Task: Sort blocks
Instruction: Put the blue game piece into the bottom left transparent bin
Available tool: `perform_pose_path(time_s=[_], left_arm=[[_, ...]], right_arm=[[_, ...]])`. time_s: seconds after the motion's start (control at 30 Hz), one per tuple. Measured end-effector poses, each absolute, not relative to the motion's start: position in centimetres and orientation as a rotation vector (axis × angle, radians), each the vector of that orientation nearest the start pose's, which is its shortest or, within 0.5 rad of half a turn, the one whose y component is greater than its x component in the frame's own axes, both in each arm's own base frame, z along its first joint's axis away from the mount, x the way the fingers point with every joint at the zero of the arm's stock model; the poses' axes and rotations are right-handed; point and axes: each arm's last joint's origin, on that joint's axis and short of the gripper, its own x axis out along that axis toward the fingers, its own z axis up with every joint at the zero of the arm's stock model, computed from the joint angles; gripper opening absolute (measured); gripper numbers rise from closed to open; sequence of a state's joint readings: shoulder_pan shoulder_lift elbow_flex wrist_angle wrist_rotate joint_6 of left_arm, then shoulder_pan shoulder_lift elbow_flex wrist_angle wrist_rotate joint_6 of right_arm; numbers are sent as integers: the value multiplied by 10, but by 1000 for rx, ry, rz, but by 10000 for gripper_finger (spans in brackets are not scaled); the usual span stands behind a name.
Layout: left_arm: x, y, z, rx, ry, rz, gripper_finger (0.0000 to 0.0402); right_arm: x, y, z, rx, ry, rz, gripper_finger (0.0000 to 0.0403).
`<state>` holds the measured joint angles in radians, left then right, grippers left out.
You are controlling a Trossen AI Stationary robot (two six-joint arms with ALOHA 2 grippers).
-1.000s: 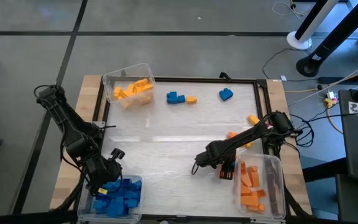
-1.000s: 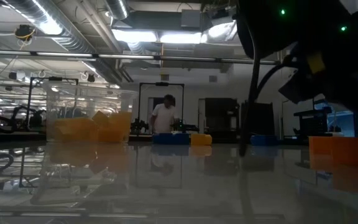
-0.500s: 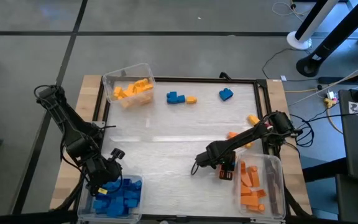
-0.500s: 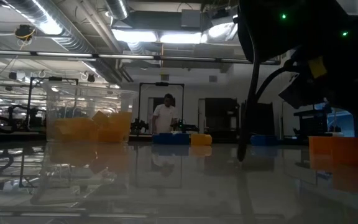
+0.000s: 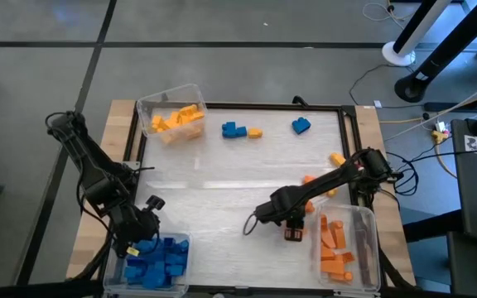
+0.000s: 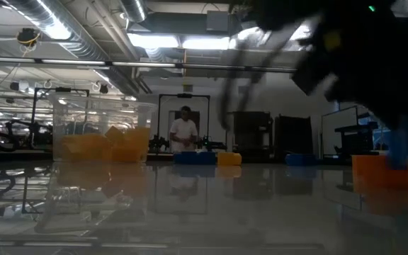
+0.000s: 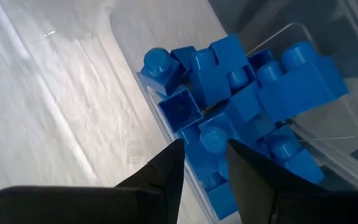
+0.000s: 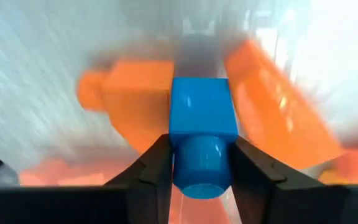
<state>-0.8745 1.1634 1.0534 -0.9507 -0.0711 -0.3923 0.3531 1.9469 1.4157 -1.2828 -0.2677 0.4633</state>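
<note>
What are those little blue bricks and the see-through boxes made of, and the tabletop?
The blue bricks look like moulded plastic: smooth, evenly coloured, softly glossy, with round studs. The clear bin holding orange ones seems thin transparent plastic, since its contents show through and its rim catches light. The tabletop looks like pale wood-grain board with a shiny finish; whether it is real wood or laminate cannot be told.

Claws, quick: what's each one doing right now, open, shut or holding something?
Left claw: open, empty, poised over the blue blocks in their bin.
Right claw: shut on a blue block, beside the orange blocks.
</note>
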Motion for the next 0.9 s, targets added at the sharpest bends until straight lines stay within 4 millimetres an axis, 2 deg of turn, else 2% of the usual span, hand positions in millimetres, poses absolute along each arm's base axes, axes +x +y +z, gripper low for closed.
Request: perform_pose_path(time_s=[0.17,0.27,0.4,0.6,0.77,0.9], left_arm=[[132,-155,303,123,1039,-528,108],[129,-150,308,109,1007,-510,108],[124,-143,314,95,968,-478,108],[119,-132,323,75,898,-407,108],[115,-123,327,95,843,-330,108],[115,-118,330,104,806,-276,108]], right_arm=[[333,127,213,178,1721,-13,130],[350,131,233,141,1546,-31,130],[379,137,256,116,1214,-9,133],[424,154,285,23,640,209,133],[449,164,287,-83,344,296,133],[468,168,267,-100,231,344,133]])
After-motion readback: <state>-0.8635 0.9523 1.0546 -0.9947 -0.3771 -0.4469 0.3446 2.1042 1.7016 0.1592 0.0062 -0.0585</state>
